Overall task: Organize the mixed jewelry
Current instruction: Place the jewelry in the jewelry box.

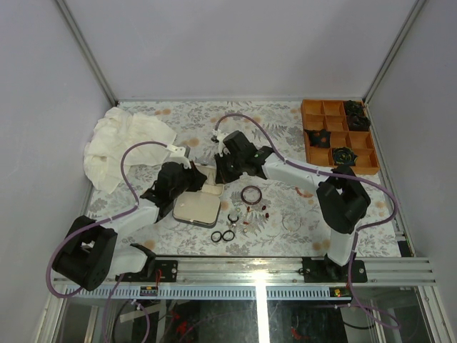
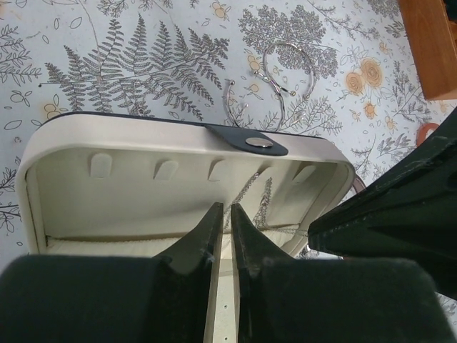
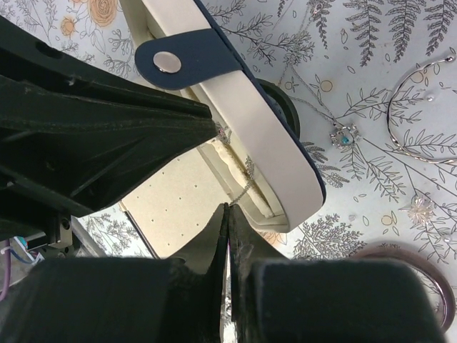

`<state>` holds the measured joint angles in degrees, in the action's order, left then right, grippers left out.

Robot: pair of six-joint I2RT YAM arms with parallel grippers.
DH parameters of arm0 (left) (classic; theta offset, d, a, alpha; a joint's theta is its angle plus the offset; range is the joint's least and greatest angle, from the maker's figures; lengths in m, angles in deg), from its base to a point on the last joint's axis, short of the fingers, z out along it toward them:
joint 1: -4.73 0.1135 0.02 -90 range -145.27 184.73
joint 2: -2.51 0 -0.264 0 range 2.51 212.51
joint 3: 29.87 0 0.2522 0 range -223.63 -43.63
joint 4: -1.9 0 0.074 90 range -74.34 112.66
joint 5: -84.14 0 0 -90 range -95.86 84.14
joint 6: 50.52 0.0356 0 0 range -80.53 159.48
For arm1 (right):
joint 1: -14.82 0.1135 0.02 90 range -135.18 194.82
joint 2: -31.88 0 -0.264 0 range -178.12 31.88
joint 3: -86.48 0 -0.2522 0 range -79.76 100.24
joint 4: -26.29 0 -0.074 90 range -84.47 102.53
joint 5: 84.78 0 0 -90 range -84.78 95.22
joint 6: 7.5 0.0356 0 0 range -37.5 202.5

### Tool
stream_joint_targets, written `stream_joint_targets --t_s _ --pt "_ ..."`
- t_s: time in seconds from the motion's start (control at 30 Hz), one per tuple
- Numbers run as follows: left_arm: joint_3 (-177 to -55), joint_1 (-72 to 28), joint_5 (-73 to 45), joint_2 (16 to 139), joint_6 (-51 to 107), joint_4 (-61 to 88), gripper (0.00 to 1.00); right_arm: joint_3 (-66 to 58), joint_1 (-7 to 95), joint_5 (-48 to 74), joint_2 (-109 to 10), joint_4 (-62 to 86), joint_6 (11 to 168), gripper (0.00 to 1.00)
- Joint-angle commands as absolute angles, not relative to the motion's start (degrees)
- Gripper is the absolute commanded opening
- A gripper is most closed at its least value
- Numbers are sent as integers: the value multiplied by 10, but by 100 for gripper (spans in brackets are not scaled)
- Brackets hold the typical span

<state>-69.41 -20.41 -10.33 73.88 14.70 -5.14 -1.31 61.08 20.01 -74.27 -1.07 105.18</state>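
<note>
The navy case point(image 1: 194, 210) lies open, its cream lid point(image 2: 171, 153) standing up. A thin silver chain point(image 3: 246, 174) hangs inside the lid, and my right gripper point(image 3: 226, 206) is shut on its lower end. My left gripper point(image 2: 222, 208) hovers over the case floor facing the lid, its jaws parted by a narrow slit with nothing in it; the chain point(image 2: 265, 201) hangs just past its tips. On the cloth in front lie a reddish-brown bangle point(image 1: 250, 194), two black rings point(image 1: 222, 236), tiny red and green pieces point(image 1: 248, 213) and silver wire hoops point(image 2: 288, 69).
An orange divided tray point(image 1: 314, 126) with black rosettes sits at the back right. A crumpled white cloth point(image 1: 121, 143) lies at the back left. A small pendant point(image 3: 344, 136) on a fine chain rests on the floral tablecloth beside the case.
</note>
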Motion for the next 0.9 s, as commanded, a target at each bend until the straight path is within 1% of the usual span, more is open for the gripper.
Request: stream_joint_targets --t_s 0.0,0.43,0.6,0.7,0.87 --pt "-686 -208 -93 731 143 -62 7 -11 620 177 -746 10 1049 0" --pt "-673 -208 -77 708 135 -58 9 11 646 100 -767 -2 1040 0" --pt "-672 -208 -74 711 135 -59 9 22 656 76 -775 -10 1037 1" --pt "-671 -208 -75 713 135 -60 9 31 660 63 -780 -15 1035 4" --pt "-671 -208 -75 715 135 -61 9 41 663 58 -788 -17 1034 5"
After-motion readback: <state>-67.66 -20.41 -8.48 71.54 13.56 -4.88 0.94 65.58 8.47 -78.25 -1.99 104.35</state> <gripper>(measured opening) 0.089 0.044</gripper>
